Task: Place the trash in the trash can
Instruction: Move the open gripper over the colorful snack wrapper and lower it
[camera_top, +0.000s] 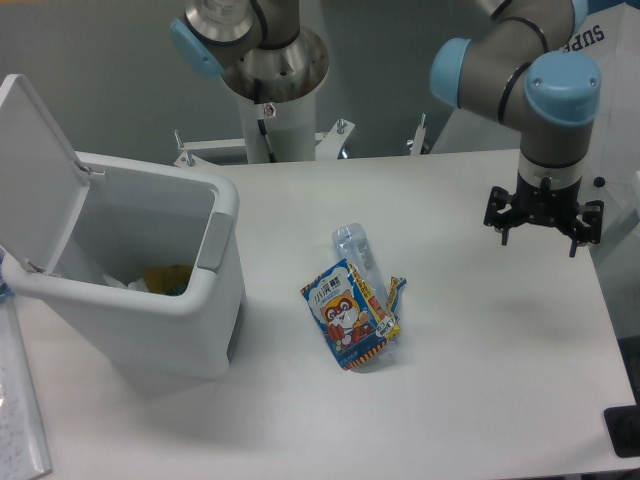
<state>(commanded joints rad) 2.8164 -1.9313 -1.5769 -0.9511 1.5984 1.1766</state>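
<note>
At the far left edge a strip of paper or a clear sheet (20, 400) lay beside the table. The bin (205, 330) stood on the left part of the table (480, 400), its lid (35, 170) swung up and back on the left side, the mouth open. A grey panel (214, 240) sat on its right rim. Inside, something yellow (168, 277) and some pale scraps showed at the bottom.

Right of the bin, well apart from it, the bag (345, 312) lay flat near the table's middle, cartoon side up. The bottle (356, 246) lay just behind and partly under it, its clear end sticking out toward the back; the two touched. Nothing stood between them and the bin.

Behind the table rose the arm's white base column (285, 110) with a metal frame (300, 145) at its foot.

At the right the gripper (545, 232) hung pointing down over the table's right edge, well apart from bag and bottle. Its fingers (503, 232) stood spread apart, holding nothing. A dark object (624, 430) showed at the lower right corner, off the table.
</note>
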